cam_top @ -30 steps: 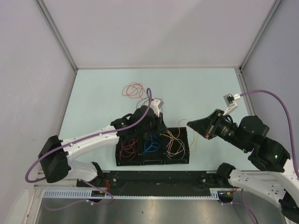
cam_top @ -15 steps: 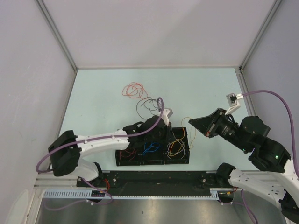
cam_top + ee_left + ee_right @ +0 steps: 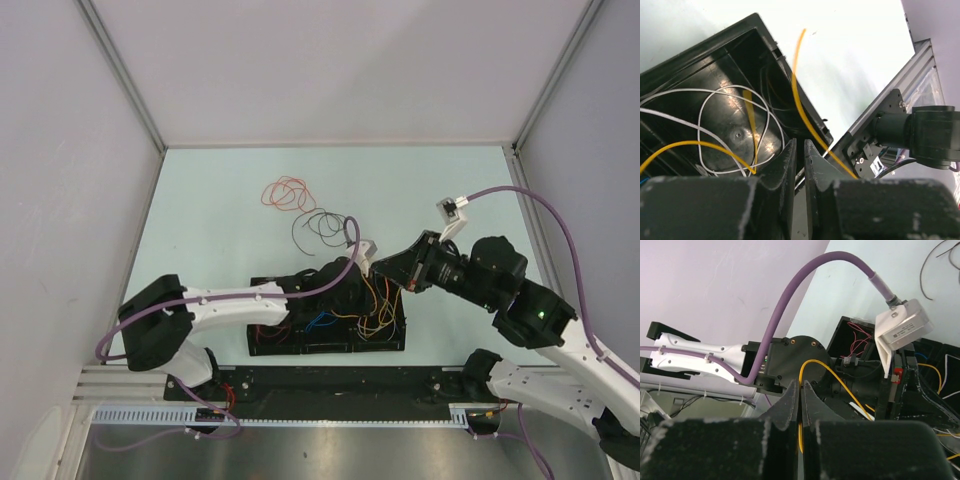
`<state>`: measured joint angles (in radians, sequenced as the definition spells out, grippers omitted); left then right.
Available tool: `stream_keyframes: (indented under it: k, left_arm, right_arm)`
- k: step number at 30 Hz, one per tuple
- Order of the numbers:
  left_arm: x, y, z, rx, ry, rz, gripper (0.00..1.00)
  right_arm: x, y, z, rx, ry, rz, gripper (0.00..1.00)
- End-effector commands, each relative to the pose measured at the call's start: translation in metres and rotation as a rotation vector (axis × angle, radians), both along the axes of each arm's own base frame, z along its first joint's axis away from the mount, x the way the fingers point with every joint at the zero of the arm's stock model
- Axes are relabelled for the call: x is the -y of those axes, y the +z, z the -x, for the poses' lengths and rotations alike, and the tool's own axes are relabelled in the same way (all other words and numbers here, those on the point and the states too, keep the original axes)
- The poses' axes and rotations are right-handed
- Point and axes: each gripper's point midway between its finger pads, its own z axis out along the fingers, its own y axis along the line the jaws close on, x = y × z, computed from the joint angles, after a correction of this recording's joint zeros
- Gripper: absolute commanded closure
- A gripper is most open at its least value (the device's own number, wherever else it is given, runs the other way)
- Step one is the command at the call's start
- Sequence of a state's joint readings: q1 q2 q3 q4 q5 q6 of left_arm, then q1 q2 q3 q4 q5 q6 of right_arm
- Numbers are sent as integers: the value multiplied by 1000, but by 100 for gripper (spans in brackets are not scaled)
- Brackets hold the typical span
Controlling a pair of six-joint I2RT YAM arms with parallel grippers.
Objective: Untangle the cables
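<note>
A black three-bay tray [image 3: 325, 348] holds cables: red [image 3: 268, 330] in the left bay, blue [image 3: 320, 322] in the middle, yellow [image 3: 378, 320] in the right. My left gripper [image 3: 800, 146] hangs over the right bay, its jaws a narrow slit apart with nothing between them. A yellow cable [image 3: 799, 95] rises past its right finger, and white cable loops [image 3: 700, 107] lie in the bay below. My right gripper [image 3: 383, 268] sits at the tray's far right corner. Its jaws [image 3: 800, 386] are shut on a yellow cable [image 3: 840, 371].
A red-orange cable coil [image 3: 287, 193] and a dark cable loop [image 3: 322, 226] lie on the pale table beyond the tray. The two wrists are close together over the tray's right end. A black rail [image 3: 340, 385] runs along the near edge.
My left arm has swung right and nearer, over the tray's right bay, uncovering the dark loop. My right gripper has moved left to the tray, still pinching the yellow cable.
</note>
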<state>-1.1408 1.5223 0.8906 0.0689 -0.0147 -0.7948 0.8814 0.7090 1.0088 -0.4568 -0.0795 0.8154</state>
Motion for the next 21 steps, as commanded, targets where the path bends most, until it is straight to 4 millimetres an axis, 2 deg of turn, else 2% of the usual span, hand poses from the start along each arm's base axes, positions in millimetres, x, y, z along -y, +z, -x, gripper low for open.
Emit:
stream_keyframes:
  k: [1, 9, 11, 13, 16, 18, 21]
  left_arm:
    - [0, 10, -1, 7, 26, 53, 85]
    - [-8, 7, 0, 6, 44, 42, 85]
    - [-8, 9, -1, 9, 46, 43, 85]
    - [-9, 10, -1, 13, 46, 37, 85]
    - [-11, 12, -3, 19, 53, 28, 85]
    - [-10, 15, -4, 25, 54, 26, 85]
    - [-9, 19, -6, 30, 56, 12, 84]
  right_arm:
    - [-11, 25, 11, 63, 82, -106, 100]
    - [-14, 15, 14, 66, 112, -105, 100]
    - [-12, 3, 12, 42, 95, -73, 100]
    - [-4, -8, 5, 31, 37, -29, 100]
    - [21, -36, -9, -19, -106, 78, 100]
    - [38, -44, -17, -28, -193, 114, 100]
    - [52, -60, -22, -60, -242, 175, 100]
